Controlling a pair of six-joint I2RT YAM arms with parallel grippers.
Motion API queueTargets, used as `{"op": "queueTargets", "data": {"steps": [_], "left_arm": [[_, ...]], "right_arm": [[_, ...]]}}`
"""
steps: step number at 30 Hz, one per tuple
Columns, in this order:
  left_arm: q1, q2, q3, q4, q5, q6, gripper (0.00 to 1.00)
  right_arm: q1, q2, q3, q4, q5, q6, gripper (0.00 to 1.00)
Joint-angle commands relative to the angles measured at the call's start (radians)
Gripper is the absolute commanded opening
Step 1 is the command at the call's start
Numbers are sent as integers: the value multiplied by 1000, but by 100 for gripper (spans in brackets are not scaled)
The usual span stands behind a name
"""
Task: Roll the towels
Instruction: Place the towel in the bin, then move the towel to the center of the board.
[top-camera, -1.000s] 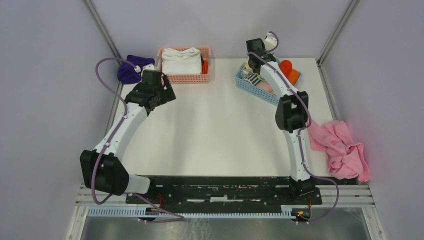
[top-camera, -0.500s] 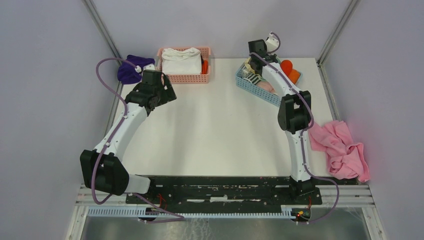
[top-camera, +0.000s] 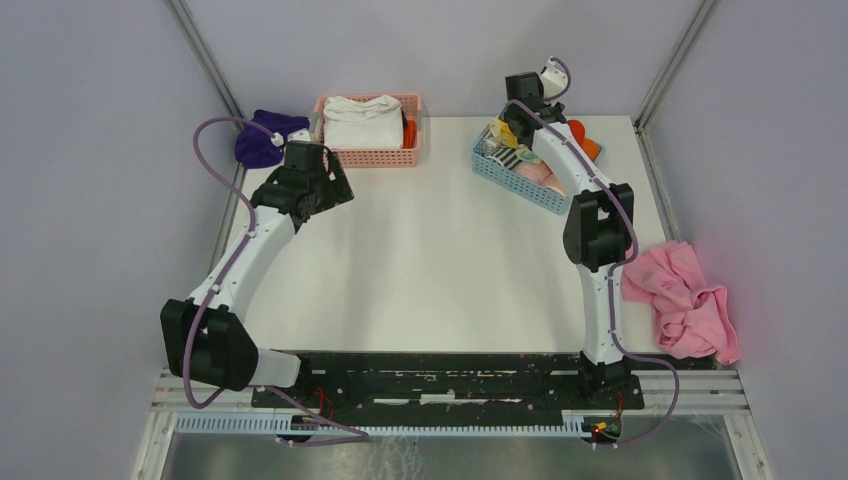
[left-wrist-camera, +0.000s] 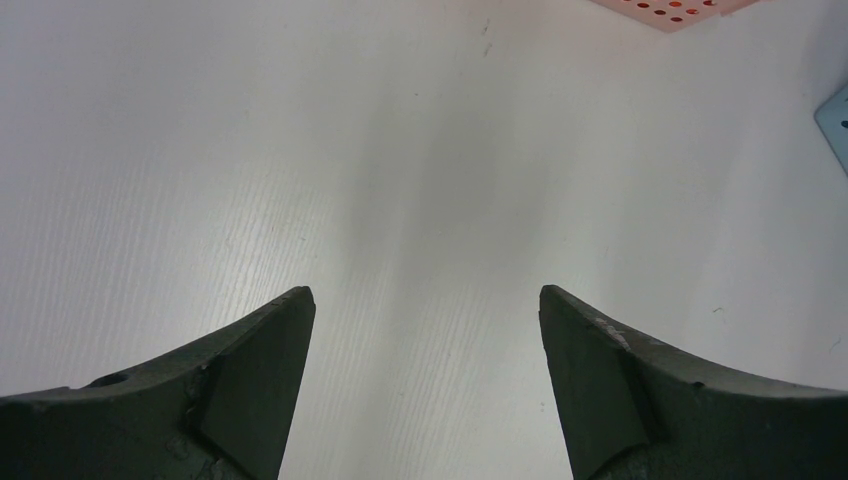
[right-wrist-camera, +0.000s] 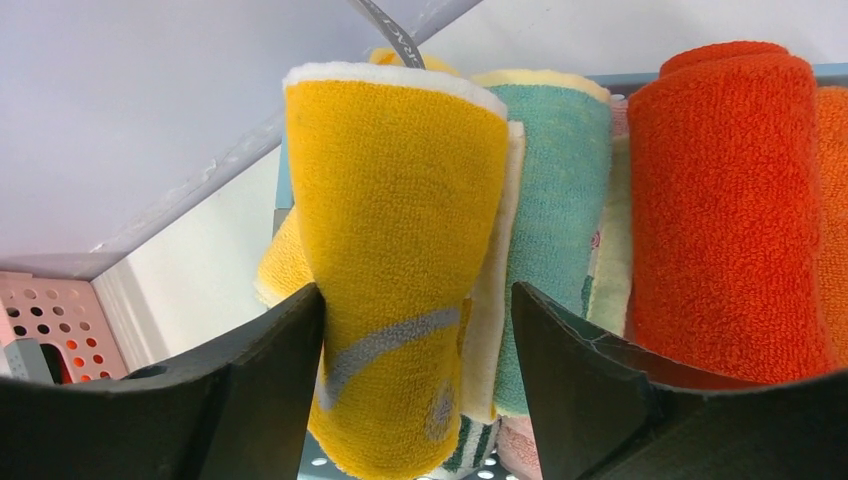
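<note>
My right tool is open around a rolled yellow towel, one finger on each side. My wrist camera shows its grey stripe and cream edge. Just beside it stand a rolled teal towel and a rolled orange towel, with a pale towel showing between them. From above, most of that is hidden: my own arm covers the blue basket at the far right of the worktop. A scrap of yellow, a bit of orange, a striped towel and some pink peek out around it.

My left tool has its fingers spread wide apart with nothing between them. Its wrist view gives only bare white surface, a corner of the pink basket and a sliver of blue at the right edge.

The overhead camera supplies what neither wrist sees:
- White towels lie in the pink basket at the far left.
- A purple towel is bunched just left of that basket, at the worktop's corner.
- A crumpled pink towel hangs over the right edge, near my right arm's lower link.

It also shows my left arm reaching forward, its tool near the pink basket and well apart from the blue one.
</note>
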Motion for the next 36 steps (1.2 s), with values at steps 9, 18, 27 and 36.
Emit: {"op": "queueTargets", "data": {"steps": [9,18,27,36], "left_arm": [[2,-26,-5,50,38,41,89],[4,-40,-10,59,41,49,89],[42,11,43,100,-3,24,89],[350,156,36,422,114,-141,87]], "right_arm": [[-5,-118,-53,100,-156,-53,81],[-10,-242,-180,113,-139,-111,96],[-39,-710,-622,102,-328,-303,100],[-40,-1214,-1108,158,-476,-321,100]]}}
